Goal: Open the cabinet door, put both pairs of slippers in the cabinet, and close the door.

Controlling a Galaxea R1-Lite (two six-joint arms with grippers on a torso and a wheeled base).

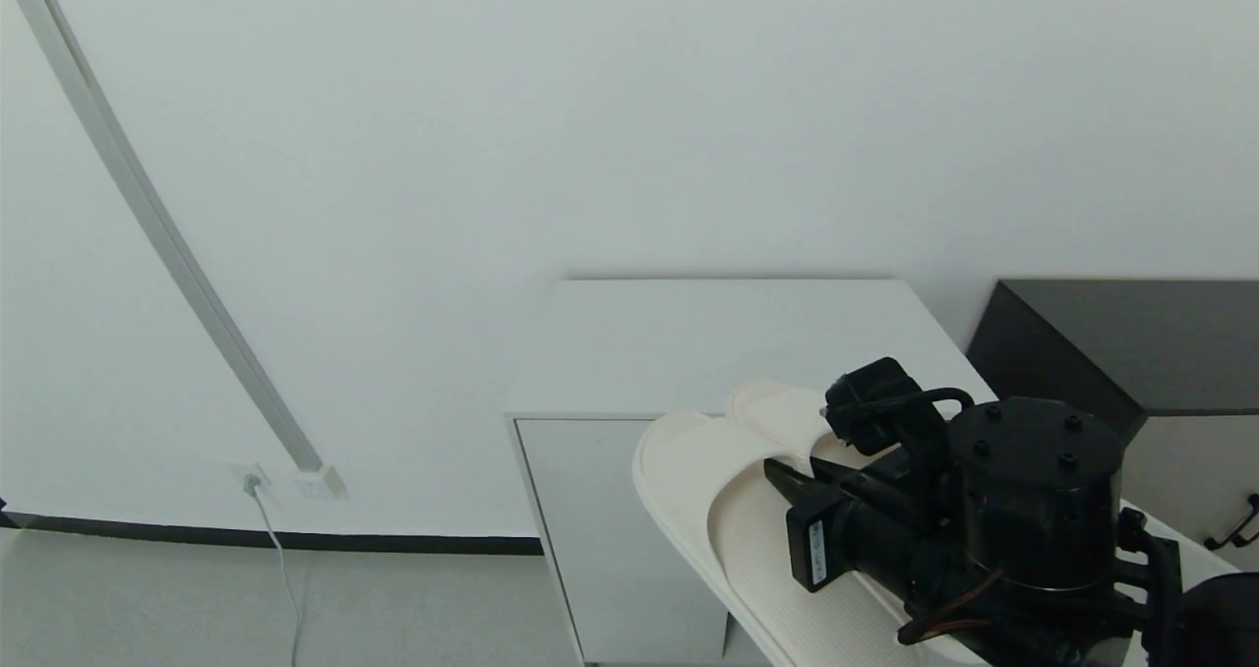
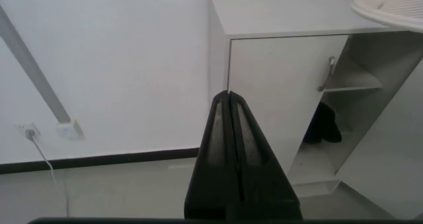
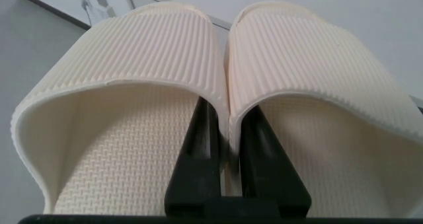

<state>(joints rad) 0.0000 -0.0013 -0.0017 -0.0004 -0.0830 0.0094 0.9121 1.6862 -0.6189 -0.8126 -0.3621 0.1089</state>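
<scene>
A pair of cream slippers (image 1: 708,510) hangs side by side in front of the white cabinet (image 1: 728,342), about level with its top. My right gripper (image 1: 797,475) is shut on the slippers, its fingers (image 3: 205,138) pinching the two inner side walls together. The pair's edge also shows as cream slippers (image 2: 396,2) over the cabinet top. The left door (image 2: 277,98) with its handle (image 2: 327,72) stands closed. Beside it the compartment is open, showing a shelf (image 2: 353,82) and a dark thing (image 2: 324,128) below. My left gripper (image 2: 229,98) is shut and holds nothing, some way off the cabinet.
A dark cabinet (image 1: 1131,342) stands right of the white one. On the wall to the left are a socket with a hanging cable (image 1: 251,480) and a slanting metal strip (image 1: 148,205). Bare floor (image 1: 246,598) lies left of the cabinet.
</scene>
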